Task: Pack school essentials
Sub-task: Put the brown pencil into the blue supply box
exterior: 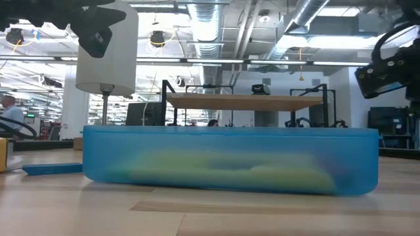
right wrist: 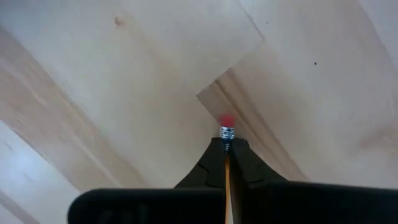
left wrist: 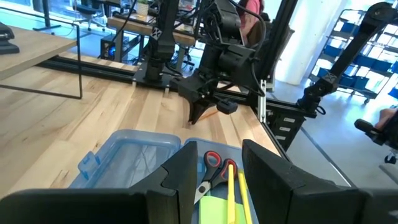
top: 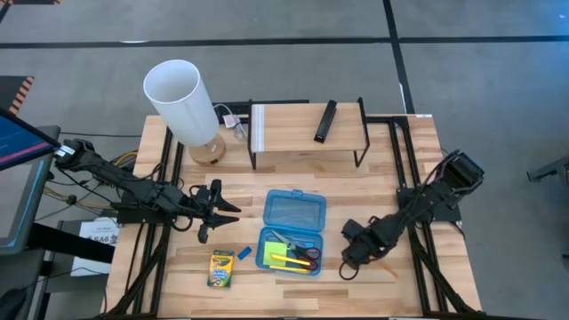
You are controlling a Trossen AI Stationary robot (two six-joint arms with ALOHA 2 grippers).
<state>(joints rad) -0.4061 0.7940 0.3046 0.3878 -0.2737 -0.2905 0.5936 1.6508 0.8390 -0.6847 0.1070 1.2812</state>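
The open blue pencil box [top: 292, 233] lies mid-table. Its tray holds the red-handled scissors [top: 300, 251], the green sticky-note pad [top: 269, 252] and two yellow sticks [top: 293, 262]. The crayon box [top: 220, 268] and the small blue eraser [top: 242, 253] lie on the wood left of the tray. My left gripper [top: 220, 213] hovers open left of the box lid; its wrist view looks over the scissors [left wrist: 212, 167]. My right gripper [top: 349, 259] is right of the tray, shut on the orange pencil [left wrist: 210, 114]. No pale pen shows. My right gripper pinches the orange pencil between its two fingers, just behind the metal band [right wrist: 227, 132] at the eraser end. The red eraser [right wrist: 227, 119] sticks out past the fingertips, and the pencil runs back along the fingers. The fingers slant down toward the table; I cannot tell whether the eraser touches it.
The white-shaded lamp [top: 182, 102] stands at the far left. A wooden shelf on black legs [top: 307, 129] carries the black bar [top: 325, 121] at the far edge. Black frame rails run along both table sides. Bare wood lies near the box's right side.
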